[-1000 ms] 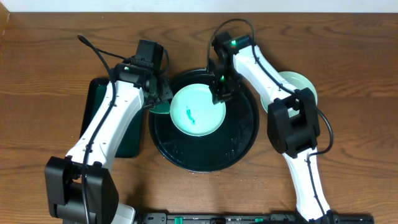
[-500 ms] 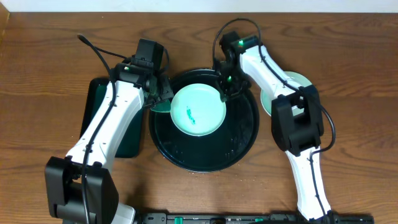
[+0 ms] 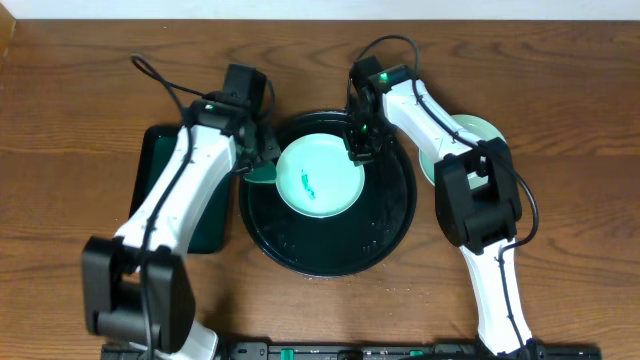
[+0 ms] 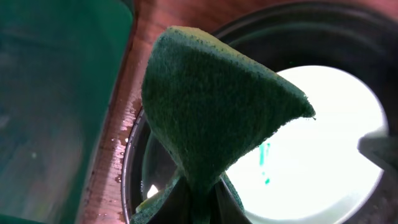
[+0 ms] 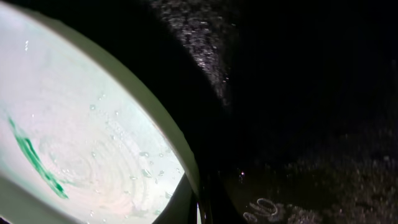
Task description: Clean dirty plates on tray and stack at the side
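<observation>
The brown wooden table (image 3: 80, 90) runs back to a pale wall strip (image 3: 300, 8). On it sits the black tray (image 3: 390, 215), wet and glinting, with a turquoise plate (image 3: 330, 170) inside it, a green smear at its centre. A second plate (image 3: 478, 132) lies on the wood to the right, and a green tray (image 3: 207, 232) to the left. The left gripper (image 3: 255, 160) is clamped on a green pad (image 4: 211, 106) over the black tray's left rim. The right gripper (image 3: 360, 150) is at the plate's far-right edge; its fingers are closed.

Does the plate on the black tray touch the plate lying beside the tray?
Apart. In the overhead view, the smeared plate sits inside the tray, while the other plate lies outside its rim.
</observation>
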Tool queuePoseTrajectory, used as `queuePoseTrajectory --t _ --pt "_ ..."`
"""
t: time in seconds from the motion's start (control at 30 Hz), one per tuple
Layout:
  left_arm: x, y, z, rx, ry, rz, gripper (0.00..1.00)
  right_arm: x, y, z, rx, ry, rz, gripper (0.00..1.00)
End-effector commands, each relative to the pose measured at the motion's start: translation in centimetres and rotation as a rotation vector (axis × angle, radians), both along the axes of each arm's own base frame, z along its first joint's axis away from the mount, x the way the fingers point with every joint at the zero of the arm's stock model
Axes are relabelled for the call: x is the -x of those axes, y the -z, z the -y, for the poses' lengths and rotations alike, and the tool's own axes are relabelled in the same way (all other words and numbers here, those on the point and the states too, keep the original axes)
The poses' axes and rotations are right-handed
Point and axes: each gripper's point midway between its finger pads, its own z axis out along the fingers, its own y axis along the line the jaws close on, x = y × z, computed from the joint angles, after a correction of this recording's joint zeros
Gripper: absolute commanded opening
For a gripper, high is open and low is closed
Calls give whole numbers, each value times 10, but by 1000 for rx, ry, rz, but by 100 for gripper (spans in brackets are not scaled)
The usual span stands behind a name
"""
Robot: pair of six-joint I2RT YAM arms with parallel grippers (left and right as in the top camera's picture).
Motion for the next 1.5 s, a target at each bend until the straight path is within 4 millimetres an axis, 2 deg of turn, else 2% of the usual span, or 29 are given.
queuePoseTrajectory --t 0.0,0.13,0.33,0.53,0.63,0.77,0.87,1.0,1.1,1.23,1.33,1.4,1.43,1.47 --pt "3 24 13 11 4 -63 7 16 21 3 93 67 -54 1" --pt "3 42 46 69 64 -90 7 17 21 3 92 58 -53 1" --pt "2 45 77 80 84 -56 8 17 21 1 80 36 -51 1" --pt "6 61 70 39 -62 -87 7 18 21 0 73 29 -52 1" --pt "9 83 70 26 -99 -136 7 19 22 1 74 29 -55 1" --pt "20 100 82 95 -96 -227 7 19 21 0 66 17 -56 1" --pt "26 99 97 168 -18 -263 7 23 18 -9 -6 -38 -72 1" --pt "42 94 116 246 174 -303 7 30 12 -19 -128 -81 -115 1" --pt "50 91 124 288 254 -319 7 33 19 -18 -155 -84 -125 1" --pt "39 84 143 378 308 -261 7 35 24 -18 -191 -66 -142 1" --pt "22 82 147 387 321 -185 7 32 24 -14 -194 -55 -141 1" --pt "7 84 138 330 293 -132 7 32 24 -14 -194 -55 -140 1" --pt "-8 88 115 218 204 -94 7 32 24 -15 -193 -58 -140 1" --pt "-14 89 104 171 165 -80 7 33 24 -14 -190 -59 -139 1"
